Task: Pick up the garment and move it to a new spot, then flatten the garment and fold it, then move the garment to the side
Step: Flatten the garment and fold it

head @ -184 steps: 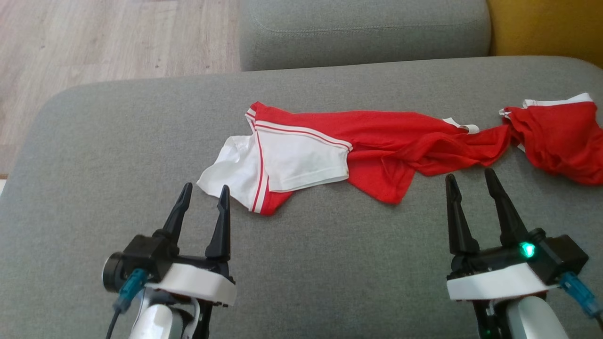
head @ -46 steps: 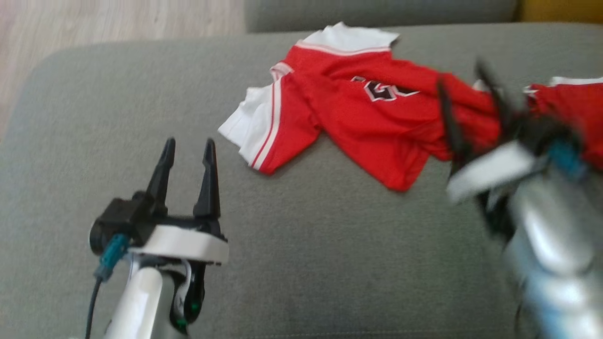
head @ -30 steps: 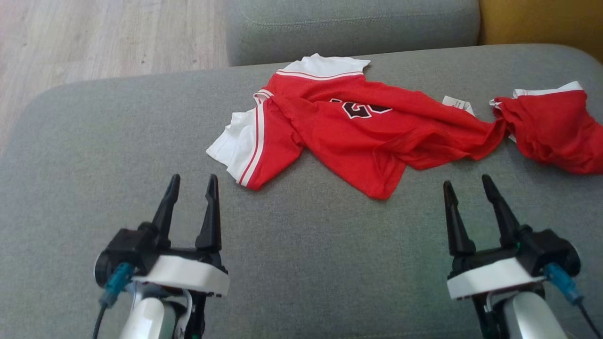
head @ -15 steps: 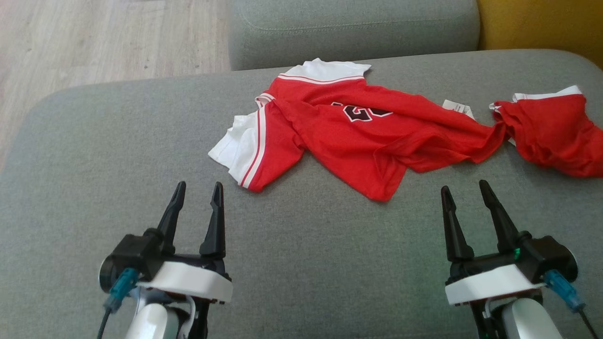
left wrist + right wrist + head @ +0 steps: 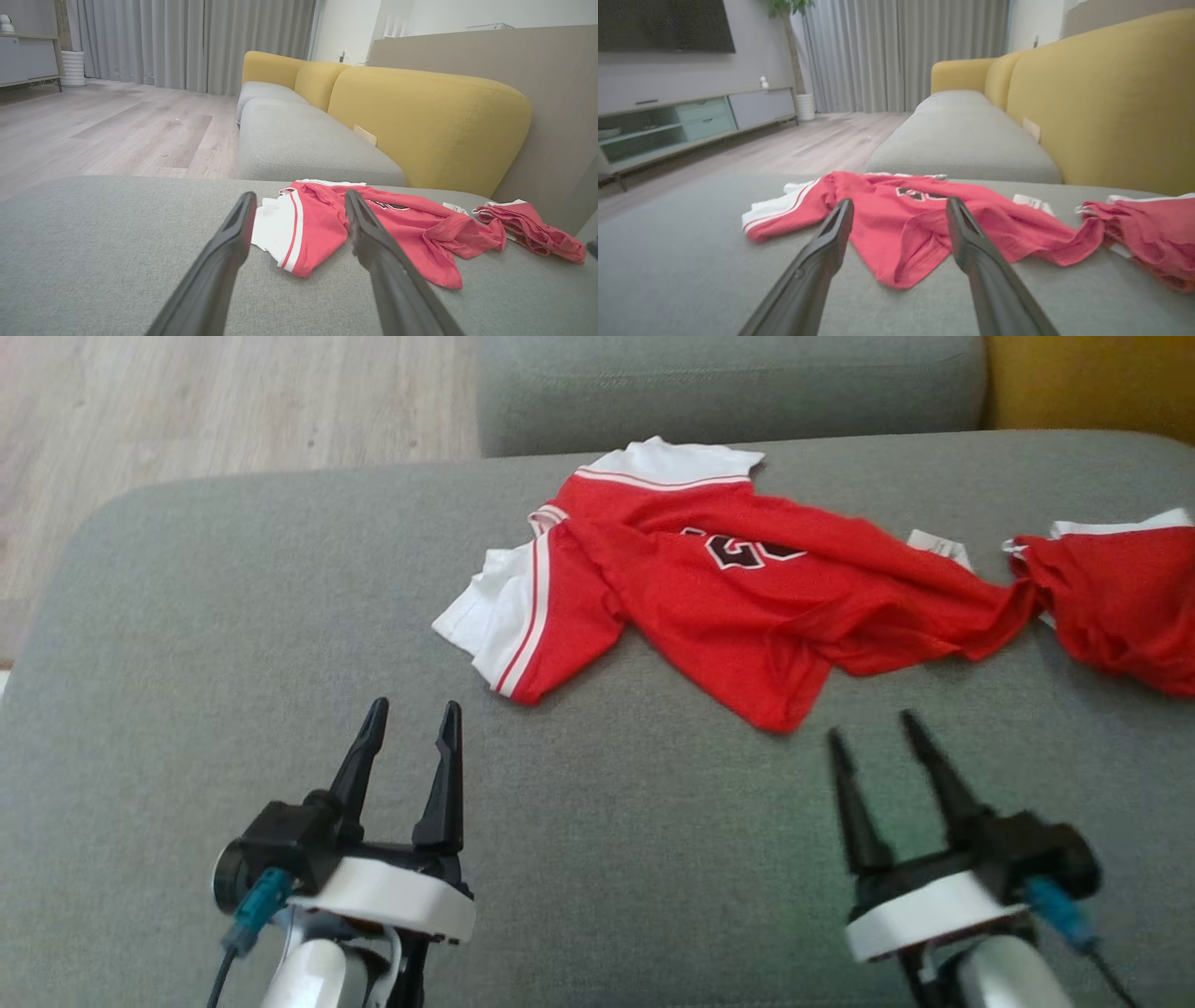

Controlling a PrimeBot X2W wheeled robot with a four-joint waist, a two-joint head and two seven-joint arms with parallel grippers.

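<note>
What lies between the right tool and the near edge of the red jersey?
Nothing but bare grey sofa cushion. The right tool is apart from the red jersey, as the head view and the right wrist view show.

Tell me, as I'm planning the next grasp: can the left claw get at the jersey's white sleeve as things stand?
Probably yes. The left claw is open and empty, and only bare grey cushion lies between it and the white sleeve just ahead.

Garment (image 5: 738,607): red jersey, white sleeves, crumpled.
Lies on grey sofa cushion (image 5: 233,616), sleeve end left, twisted tail trailing right, dark number partly showing.
</note>
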